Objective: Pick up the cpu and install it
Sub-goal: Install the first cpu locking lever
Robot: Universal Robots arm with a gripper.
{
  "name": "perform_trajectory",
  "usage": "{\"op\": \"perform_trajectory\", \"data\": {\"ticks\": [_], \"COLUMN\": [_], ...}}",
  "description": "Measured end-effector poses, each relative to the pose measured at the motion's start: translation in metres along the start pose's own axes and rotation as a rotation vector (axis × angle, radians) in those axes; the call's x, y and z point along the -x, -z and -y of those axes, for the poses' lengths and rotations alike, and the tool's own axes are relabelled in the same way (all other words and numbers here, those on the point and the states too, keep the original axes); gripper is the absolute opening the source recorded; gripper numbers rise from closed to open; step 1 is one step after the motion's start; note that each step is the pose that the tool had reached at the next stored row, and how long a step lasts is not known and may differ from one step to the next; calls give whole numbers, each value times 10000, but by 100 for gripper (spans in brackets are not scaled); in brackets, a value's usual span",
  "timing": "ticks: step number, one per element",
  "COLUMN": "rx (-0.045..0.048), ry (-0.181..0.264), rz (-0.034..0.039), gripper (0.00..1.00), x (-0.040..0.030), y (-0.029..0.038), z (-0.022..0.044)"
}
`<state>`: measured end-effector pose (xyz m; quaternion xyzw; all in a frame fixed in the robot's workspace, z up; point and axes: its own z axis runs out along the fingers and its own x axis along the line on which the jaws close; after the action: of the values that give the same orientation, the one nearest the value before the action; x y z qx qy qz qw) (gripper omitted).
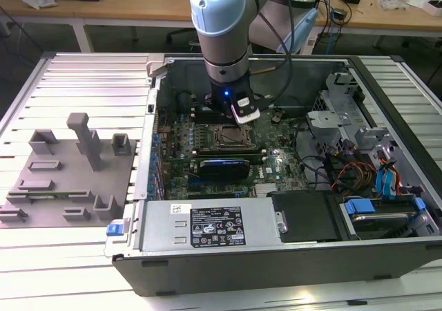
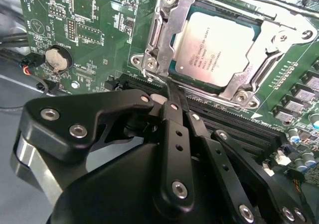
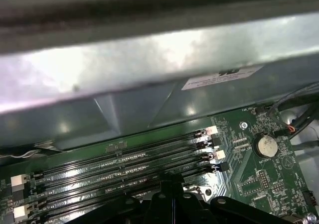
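The cpu [image 2: 219,47] is a flat square chip with a silvery-white top, lying inside the metal socket frame [image 2: 159,35] on the green motherboard [image 2: 99,30]. My gripper [image 2: 172,87] hovers just beside the socket's edge, over the black memory slots. Its thin black fingers [image 2: 175,109] are pressed together, shut with nothing between them. In the exterior view the arm reaches down into the open computer case, with the gripper [image 1: 233,116] just behind the socket [image 1: 231,137]. The gripper's tips [image 3: 169,184] also show in the first wrist view.
Memory slots [image 3: 124,159] run beside the socket, below the case wall [image 3: 149,69]. A coin battery [image 2: 57,58] sits on the board. A grey fixture plate with blocks [image 1: 62,180] lies at the exterior view's left. The power supply [image 1: 214,224] and drive cage [image 1: 345,128] crowd the case.
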<state>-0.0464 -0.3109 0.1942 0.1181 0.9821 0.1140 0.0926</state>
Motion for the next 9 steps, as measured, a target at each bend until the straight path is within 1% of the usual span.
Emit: {"op": "perform_trajectory", "data": {"ticks": [2, 4, 5, 6, 9], "rx": [42, 128, 202, 233, 249], "ry": [-7, -27, -43, -51, -53], "rz": [-8, -27, -43, -49, -52], "gripper": [11, 11, 11, 11, 11], "x": [1, 1, 1, 0, 2], "y": [-4, -4, -4, -4, 3], "z": [1, 1, 1, 1, -1]}}
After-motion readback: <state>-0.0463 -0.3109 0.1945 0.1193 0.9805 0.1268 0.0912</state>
